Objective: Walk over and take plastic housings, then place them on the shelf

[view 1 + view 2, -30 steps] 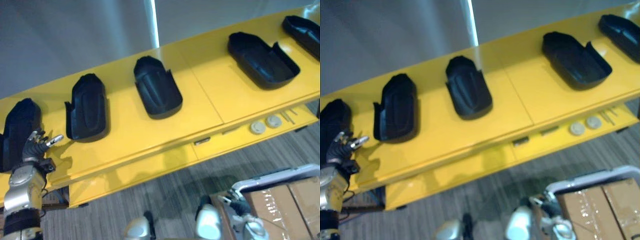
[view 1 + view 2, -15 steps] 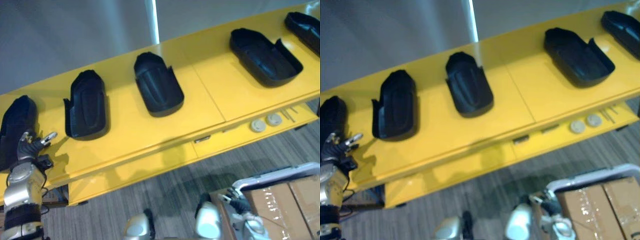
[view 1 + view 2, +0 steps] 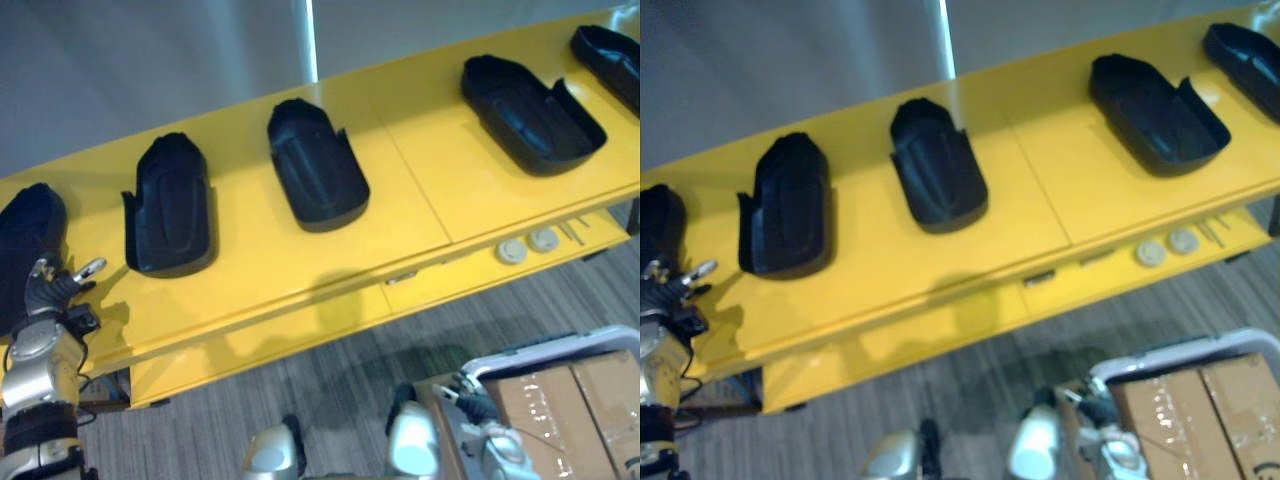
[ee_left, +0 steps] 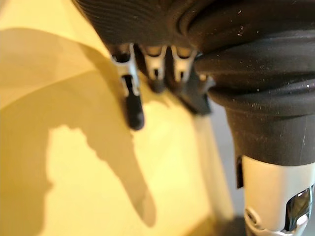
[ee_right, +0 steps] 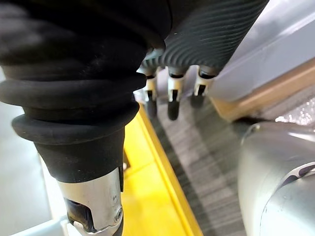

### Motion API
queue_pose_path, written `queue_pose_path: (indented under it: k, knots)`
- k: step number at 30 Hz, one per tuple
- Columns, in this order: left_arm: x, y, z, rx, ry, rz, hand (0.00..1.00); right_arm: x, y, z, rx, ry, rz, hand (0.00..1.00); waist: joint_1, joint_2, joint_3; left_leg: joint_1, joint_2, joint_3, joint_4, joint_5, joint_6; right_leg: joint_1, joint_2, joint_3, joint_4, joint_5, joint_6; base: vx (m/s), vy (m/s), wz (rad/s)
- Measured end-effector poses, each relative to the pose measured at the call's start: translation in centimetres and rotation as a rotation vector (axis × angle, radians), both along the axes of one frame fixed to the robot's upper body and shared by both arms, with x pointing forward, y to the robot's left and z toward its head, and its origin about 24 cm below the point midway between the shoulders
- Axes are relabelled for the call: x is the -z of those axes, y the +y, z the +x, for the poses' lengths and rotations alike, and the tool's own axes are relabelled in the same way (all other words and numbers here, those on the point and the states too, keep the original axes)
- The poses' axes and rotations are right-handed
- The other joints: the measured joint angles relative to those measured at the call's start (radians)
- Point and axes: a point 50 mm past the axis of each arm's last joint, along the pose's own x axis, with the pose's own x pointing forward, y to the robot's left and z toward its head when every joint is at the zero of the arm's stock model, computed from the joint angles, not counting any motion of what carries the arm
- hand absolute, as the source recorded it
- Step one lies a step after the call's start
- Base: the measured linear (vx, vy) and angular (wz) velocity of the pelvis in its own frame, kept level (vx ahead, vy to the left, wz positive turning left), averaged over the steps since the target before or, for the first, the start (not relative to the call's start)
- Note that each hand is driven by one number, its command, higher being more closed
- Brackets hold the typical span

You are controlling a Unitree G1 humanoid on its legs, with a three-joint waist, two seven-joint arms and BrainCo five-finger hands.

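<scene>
five black housings lie in a row on the yellow shelf, apart from one another, none in my grasp. left hand sits over the shelf's front edge, just beside the leftmost housing; fingers loose and empty, thumb out. right hand hangs low over the floor by the shelf's edge, fingers straight, nothing in them.

risk 1: if the left hand lifts away carelessly, thumb or knuckles catch the leftmost housing's wall and skate it across the glossy top toward the front edge.

risk 2: on turning, the right arm knocks the cardboard boxes close beside it.

whether more housings remain to fetch: cannot tell.
</scene>
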Motion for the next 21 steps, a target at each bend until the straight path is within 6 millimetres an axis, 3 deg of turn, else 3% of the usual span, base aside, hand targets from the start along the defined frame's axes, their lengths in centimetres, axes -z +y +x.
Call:
queue_pose_path:
  k: [4, 8, 15, 21]
  knots:
    - [-3.6, -2.0, 0.8, 0.123, -0.185, 0.042, 0.00, -0.1, 0.3, 0.2, 0.006, -0.029, -0.014, 0.00, -0.003, -0.003, 0.002, 0.006, 0.001, 0.001, -0.011, 0.000, 0.000, 0.022, 0.007, -0.002, -0.029, 0.010, 0.007, 0.00, 0.000, 0.00]
    - [-5.3, -2.9, 0.8, 0.157, -0.285, 0.090, 0.00, -0.6, 0.5, 0.5, -0.037, -0.095, -0.037, 0.00, 0.001, 0.002, -0.003, 0.041, 0.003, -0.001, -0.042, 0.002, 0.001, 0.064, 0.016, -0.015, -0.073, 0.023, 0.016, 0.06, 0.015, 0.03]
    - [-4.7, -5.0, -1.0, 0.179, -0.421, 0.091, 0.00, -0.6, 2.0, 0.5, -0.158, -0.105, -0.142, 0.00, 0.031, 0.013, -0.143, 0.064, 0.005, -0.032, -0.091, 0.037, -0.011, 0.199, 0.037, -0.112, -0.258, 0.074, 0.030, 0.11, 0.005, 0.25]
    - [-1.8, -3.0, -4.5, -0.055, -0.394, 0.053, 0.00, -0.3, 2.8, 0.6, -0.194, -0.088, -0.123, 0.00, 0.065, 0.024, -0.211, 0.075, 0.015, -0.038, -0.091, 0.053, -0.020, 0.294, 0.066, -0.166, -0.382, 0.111, 0.026, 0.07, -0.029, 0.18]
